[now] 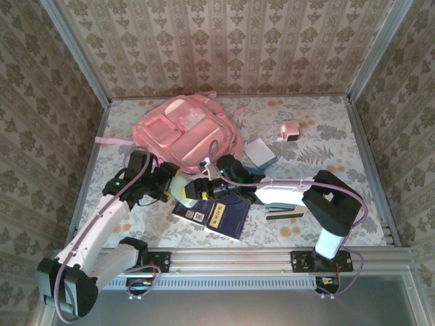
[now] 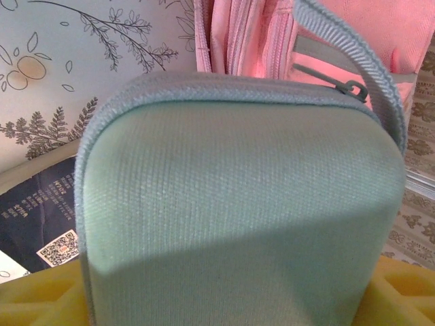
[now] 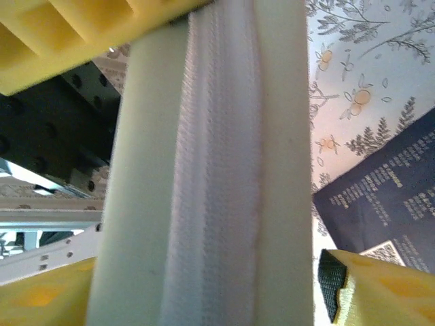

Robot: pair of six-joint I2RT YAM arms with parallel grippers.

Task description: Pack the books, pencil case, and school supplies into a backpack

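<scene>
Both left hand (image 1: pixel 174 188) and right hand (image 1: pixel 198 190), half-open, are around the pencil case (image 2: pixel 238 204).

You're running two matching units, left arm (image 1: pixel 102 217) and right arm (image 1: pixel 331 241): white link shells, black joint housings and base blocks, lilac cable looped along each, and ribbed yellow fingers (image 3: pixel 81 27).

- Dark navy book (image 2: pixel 30 204): a QR code (image 2: pixel 58 250) sits on a white patch, with rows of small white print above it, too fine to read.
- In the top view, a yellow label (image 1: pixel 219 214) on one of two such books carries characters too small to read.
</scene>
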